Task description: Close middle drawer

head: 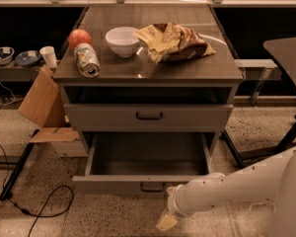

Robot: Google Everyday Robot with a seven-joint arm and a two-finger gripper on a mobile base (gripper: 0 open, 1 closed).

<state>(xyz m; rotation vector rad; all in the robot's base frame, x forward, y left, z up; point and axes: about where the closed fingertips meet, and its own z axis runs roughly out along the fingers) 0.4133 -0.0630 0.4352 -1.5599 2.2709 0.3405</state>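
Note:
The middle drawer point(113, 184) stands pulled far out of the grey cabinet, its flat front with a small dark handle point(152, 187) facing me and its long grey tray point(148, 154) bare. The uppermost drawer point(148, 117) above it is pushed in. My gripper point(166, 222) hangs at the end of the white arm point(222, 189), low in front of the drawer front, just below and right of its handle. Whether it touches the front cannot be told.
On the cabinet top point(187, 68) lie an apple point(79, 36), a tipped can point(87, 60), a white bowl point(122, 41) and a chip bag point(175, 42). A cardboard box point(42, 105) and a cable point(39, 206) lie at the left. A dark table point(288, 53) stands at the right.

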